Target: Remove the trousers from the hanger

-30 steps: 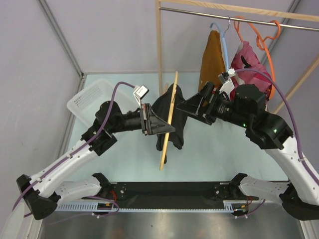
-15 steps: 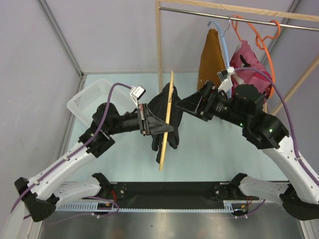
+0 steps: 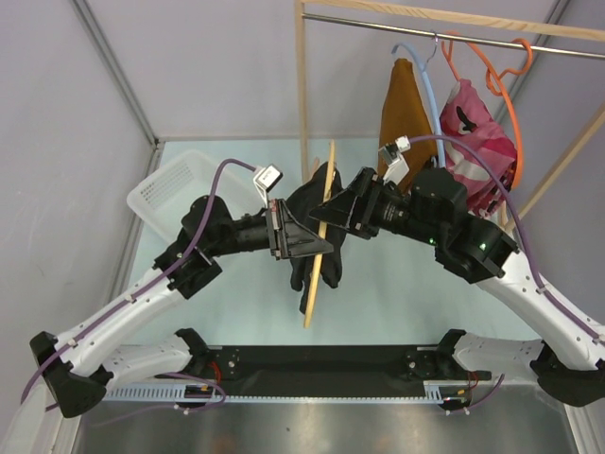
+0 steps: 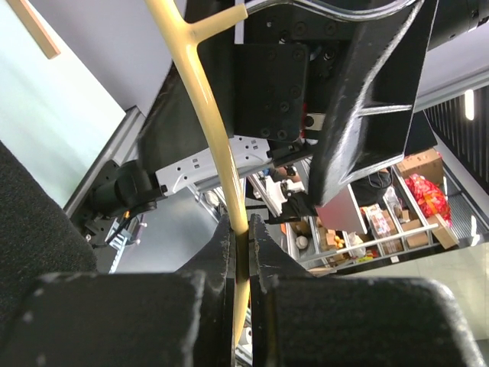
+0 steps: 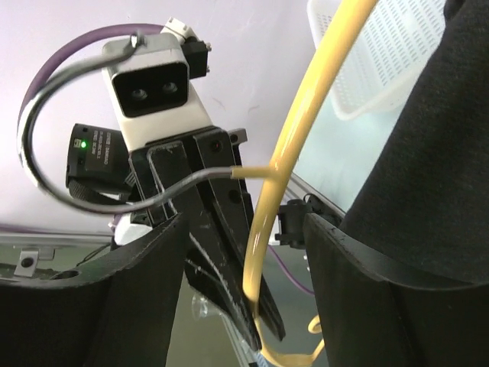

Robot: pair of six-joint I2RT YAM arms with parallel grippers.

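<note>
The pale yellow hanger (image 3: 319, 236) stands nearly upright in mid-air over the table. My left gripper (image 3: 319, 248) is shut on its lower arm, and the left wrist view shows the yellow bar (image 4: 206, 115) pinched between the black fingers (image 4: 221, 252). The black trousers (image 3: 319, 270) hang over the hanger, bunched at its middle. My right gripper (image 3: 321, 213) has come in from the right and is open. In the right wrist view its jaws straddle the hanger's curved arm (image 5: 267, 222) without touching it. The trousers (image 5: 435, 153) lie against the right finger (image 5: 359, 290).
A white slatted basket (image 3: 175, 189) lies at the back left of the table. A wooden rack post (image 3: 302, 85) rises behind the hanger. From the rail hang a mustard garment (image 3: 402, 104) on a light blue hanger and a pink patterned garment (image 3: 477, 123) on an orange hanger.
My right gripper has travelled left from beside the mustard garment to the hanger, and its jaws have narrowed. My left gripper has kept its hold, with the hanger barely shifting.
</note>
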